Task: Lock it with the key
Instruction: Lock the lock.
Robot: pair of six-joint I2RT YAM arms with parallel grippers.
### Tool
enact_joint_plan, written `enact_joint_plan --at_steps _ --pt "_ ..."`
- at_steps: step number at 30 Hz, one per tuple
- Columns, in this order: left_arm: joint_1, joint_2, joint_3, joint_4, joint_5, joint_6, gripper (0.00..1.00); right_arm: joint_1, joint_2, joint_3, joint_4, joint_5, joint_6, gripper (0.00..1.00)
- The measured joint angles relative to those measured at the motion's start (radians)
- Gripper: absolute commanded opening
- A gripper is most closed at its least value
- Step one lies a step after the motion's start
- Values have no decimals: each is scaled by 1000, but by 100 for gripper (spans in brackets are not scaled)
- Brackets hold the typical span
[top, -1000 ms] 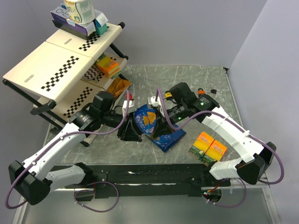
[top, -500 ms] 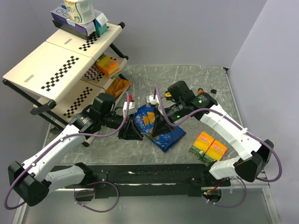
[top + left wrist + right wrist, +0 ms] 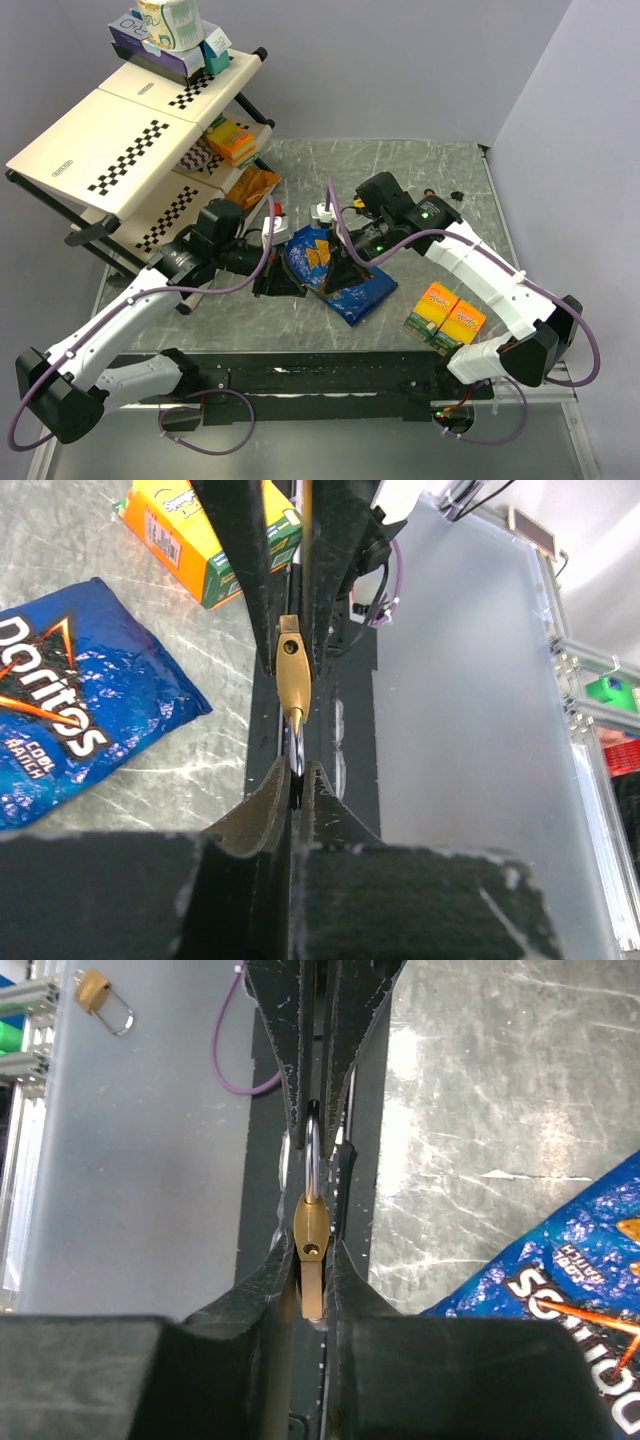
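Above the middle of the tabletop my right gripper [image 3: 312,1263] clamps the brass padlock [image 3: 310,1230] and my left gripper [image 3: 297,777] pinches its shackle [image 3: 313,1150]; next, I judge, press the shackle home, though I see no key

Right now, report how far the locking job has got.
Done: the padlock is picked up and held between both arms. In hand: left gripper pinches its shackle, right gripper clamps the brass body. Left: no key shows in any view, so inserting and turning it remain.
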Motion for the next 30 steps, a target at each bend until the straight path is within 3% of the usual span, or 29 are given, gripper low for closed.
enact_joint_plan --at_steps 1,2,5,14,23,30 --pt "0 -3 0 1 0 -8 1 0 2 3 -1 -3 3 54" --pt "0 -8 -2 5 0 -18 1 -2 3 6 -2 -7 12 80" --pt "5 -25 -14 23 3 -53 1 -23 10 17 11 -33 42 99" --pt "105 -45 -18 102 43 -187 1 -176 3 41 129 -20 161 100" --pt "119 -53 -18 294 64 -380 1 -183 -114 -70 299 -99 206 100" --pt "125 -50 -18 401 62 -505 1 -177 -117 -71 356 -208 204 97"
